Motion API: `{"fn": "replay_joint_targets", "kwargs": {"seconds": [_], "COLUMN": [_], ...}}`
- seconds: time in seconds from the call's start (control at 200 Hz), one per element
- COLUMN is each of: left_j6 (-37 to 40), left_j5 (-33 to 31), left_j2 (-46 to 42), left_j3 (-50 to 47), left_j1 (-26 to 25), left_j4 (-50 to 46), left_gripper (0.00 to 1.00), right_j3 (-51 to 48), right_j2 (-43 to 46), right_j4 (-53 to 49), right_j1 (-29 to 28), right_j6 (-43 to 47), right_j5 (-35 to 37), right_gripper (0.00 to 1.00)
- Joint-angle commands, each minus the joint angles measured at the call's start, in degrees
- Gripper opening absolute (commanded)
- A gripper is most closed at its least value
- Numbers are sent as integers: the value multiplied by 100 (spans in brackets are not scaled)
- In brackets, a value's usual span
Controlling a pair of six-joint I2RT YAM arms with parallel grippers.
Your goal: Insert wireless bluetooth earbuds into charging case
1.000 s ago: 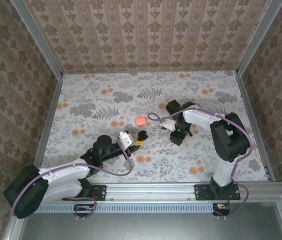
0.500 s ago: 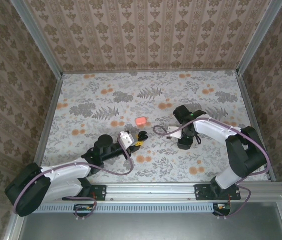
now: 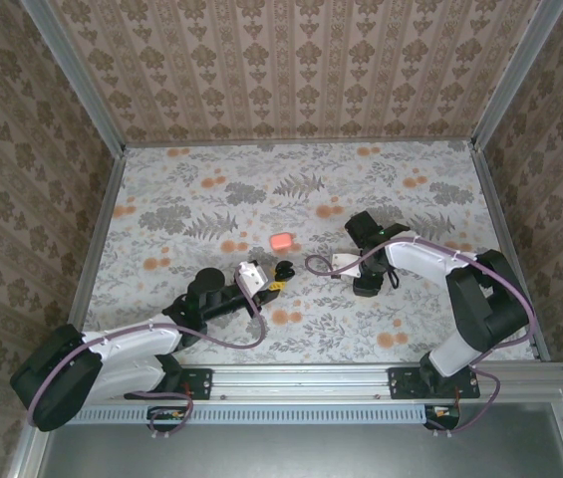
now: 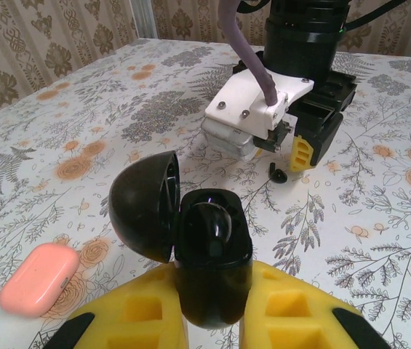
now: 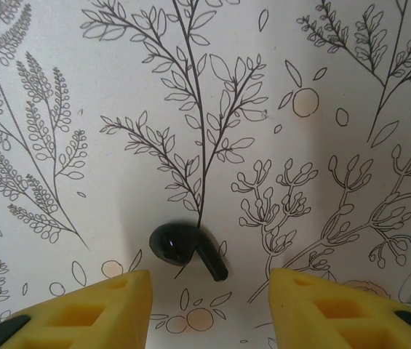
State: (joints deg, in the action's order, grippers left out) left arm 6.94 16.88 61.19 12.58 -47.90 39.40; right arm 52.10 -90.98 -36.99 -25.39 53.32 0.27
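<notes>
Black case (image 4: 209, 254) stays clamped in left tool (image 4: 212, 316); right tool (image 5: 209, 294), parted, has shifted over an earbud (image 5: 187, 247).

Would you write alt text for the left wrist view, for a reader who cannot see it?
The left tool grips an open black charging case, lid swung aside. Beyond it the right tool hangs over a tiny black earbud on the flowered table, and a pink case lies nearby.
</notes>
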Motion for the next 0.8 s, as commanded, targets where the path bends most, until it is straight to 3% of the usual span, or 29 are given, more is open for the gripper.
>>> {"fn": "replay_joint_targets", "kwargs": {"seconds": [0.0,0.795], "left_j6": [79,63], "left_j5": [131,96], "left_j2": [0,-28], "left_j3": [52,104], "left_j1": [35,53], "left_j4": [138,50], "left_gripper": [14,14], "right_j3": [54,508], "right_j2": [-111,-578], "right_j4": [-17,173], "right_j1": [42,275], "right_j6": [132,-259], "right_j5": [-60,-348], "right_gripper": [48,46]}}
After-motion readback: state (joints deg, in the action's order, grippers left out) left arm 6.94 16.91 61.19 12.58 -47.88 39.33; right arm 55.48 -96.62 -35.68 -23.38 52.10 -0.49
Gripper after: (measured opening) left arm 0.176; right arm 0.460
